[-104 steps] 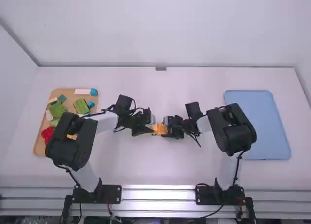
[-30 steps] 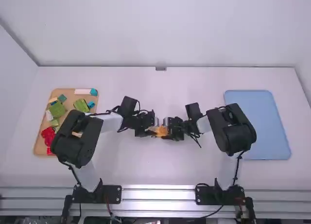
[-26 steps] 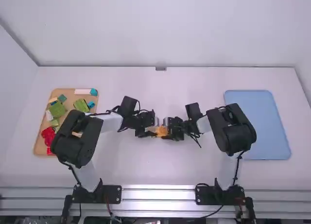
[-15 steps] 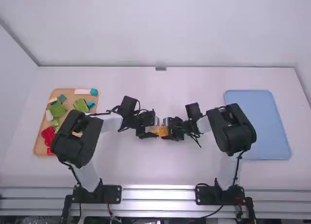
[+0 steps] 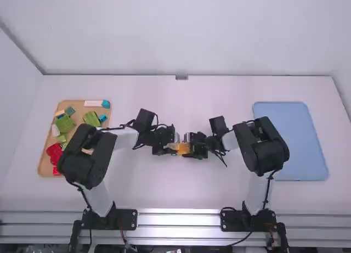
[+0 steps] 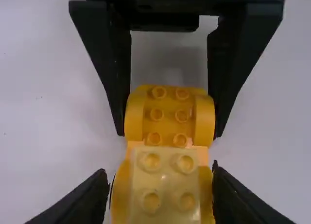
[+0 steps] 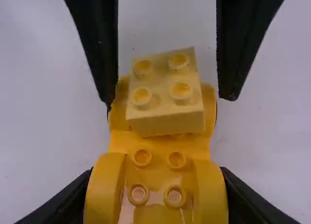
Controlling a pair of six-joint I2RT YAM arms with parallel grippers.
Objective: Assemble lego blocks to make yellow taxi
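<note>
Over the middle of the worktop [image 5: 164, 187], the right pincer [image 5: 190, 147] clasps one end of the body [image 7: 193, 147]: glossy orange-yellow plastic, studded, round-fendered. A smooth, squarish, paler block [image 7: 163, 109] with four round studs lies slightly askew on the other end, between the left pincer's [image 5: 174, 147] parted fingers.

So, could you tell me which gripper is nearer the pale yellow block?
Left. The left gripper is open around the pale yellow block; the right gripper is farther off, holding the orange base's other end.
</note>
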